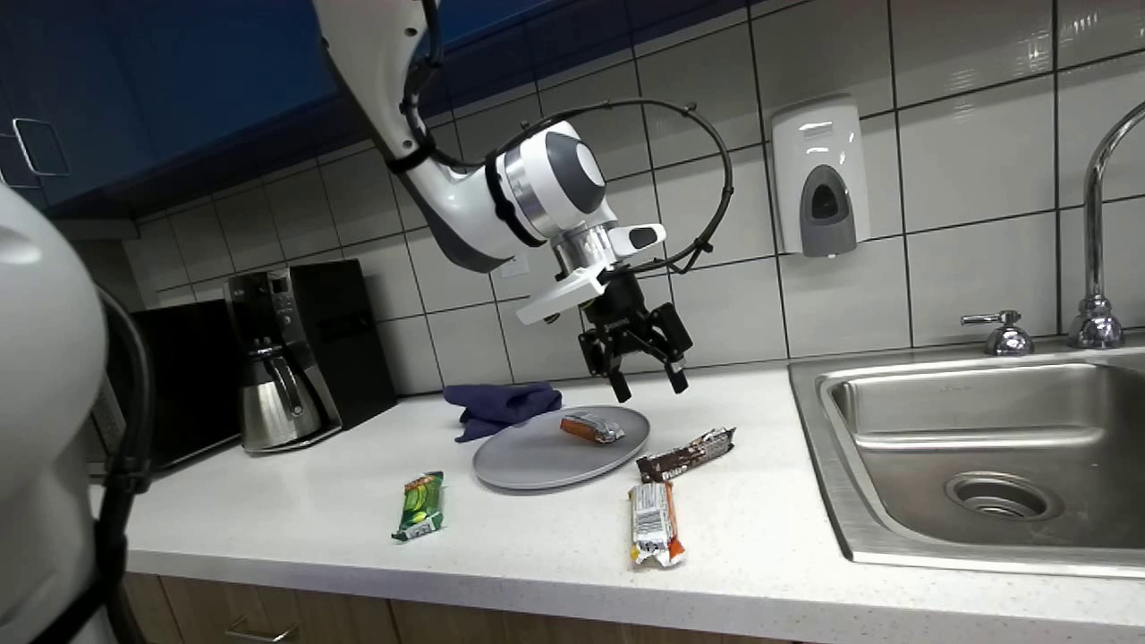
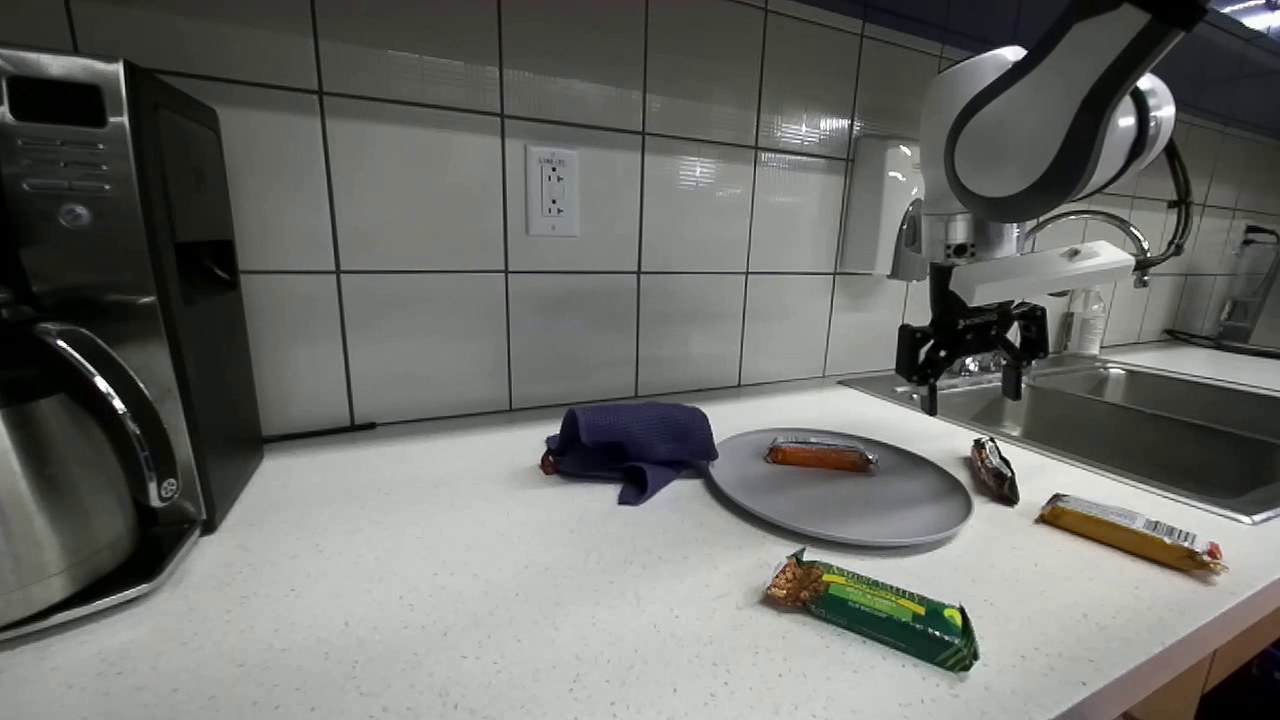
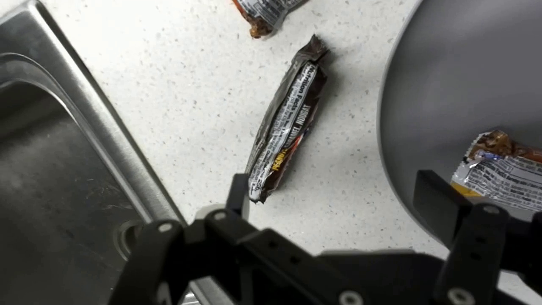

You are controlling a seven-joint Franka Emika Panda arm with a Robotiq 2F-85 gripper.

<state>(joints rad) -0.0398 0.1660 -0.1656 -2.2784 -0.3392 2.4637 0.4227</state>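
My gripper [image 1: 650,388] is open and empty above the counter; it also shows in an exterior view [image 2: 970,396] and in the wrist view [image 3: 334,190]. Nearest below it lies a brown-wrapped bar [image 3: 286,127], also in both exterior views [image 1: 687,455] [image 2: 993,470], between the sink and the grey plate [image 1: 537,461]. An orange and silver wrapped bar [image 2: 820,456] lies on the plate; its end shows in the wrist view [image 3: 499,178]. A white and orange wrapped bar [image 1: 653,523] lies nearer the counter's front. A green wrapped bar [image 2: 880,610] lies in front of the plate.
A metal sink [image 1: 832,501] with a faucet [image 1: 1096,241] adjoins the counter. A crumpled dark blue cloth [image 2: 635,445] lies beside the plate, with a small reddish thing at its edge. A coffee maker [image 1: 335,331] and a wall soap dispenser [image 1: 818,170] stand by the tiled wall.
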